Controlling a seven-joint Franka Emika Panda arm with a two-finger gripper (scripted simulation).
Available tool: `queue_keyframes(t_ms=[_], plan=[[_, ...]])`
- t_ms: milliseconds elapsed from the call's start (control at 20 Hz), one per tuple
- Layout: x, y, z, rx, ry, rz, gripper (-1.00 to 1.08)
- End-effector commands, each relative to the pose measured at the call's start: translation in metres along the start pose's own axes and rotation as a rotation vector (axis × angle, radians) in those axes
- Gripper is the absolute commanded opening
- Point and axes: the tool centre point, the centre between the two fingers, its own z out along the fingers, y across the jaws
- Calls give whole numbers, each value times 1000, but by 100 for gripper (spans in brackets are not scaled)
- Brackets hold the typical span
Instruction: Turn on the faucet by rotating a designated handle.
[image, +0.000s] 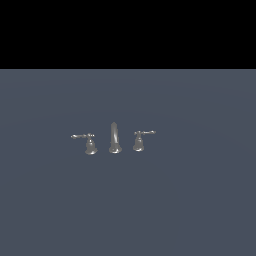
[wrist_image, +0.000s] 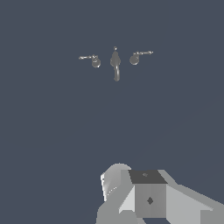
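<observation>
The faucet (image: 115, 138) is a small shiny grey set on a flat grey-blue floor (image: 190, 200). Its slim upright spout stands in the middle. The handle (image: 139, 142), with a bell-shaped base and a slim lever, is on the exterior view's right of the spout. The other handle (image: 89, 143), with a similar slim lever, is on the exterior view's left. In the wrist view the faucet (wrist_image: 115, 61) is far off and small, and I cannot tell the two handles apart. Grey blocky parts of my gripper (wrist_image: 148, 197) show there, well away from the faucet. Its fingertips are cut off.
The faucet stands alone on the floor. A black band (image: 128, 32) fills the upper part of the exterior view. My arm does not show in the exterior view.
</observation>
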Motion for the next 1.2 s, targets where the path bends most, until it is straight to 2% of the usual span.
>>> queue_keyframes(t_ms=[0, 600, 1150], plan=[[0, 0, 0, 0, 0, 0, -100], [20, -8, 24, 2, 4, 93, -100], [77, -21, 88, 8, 13, 334, -100]])
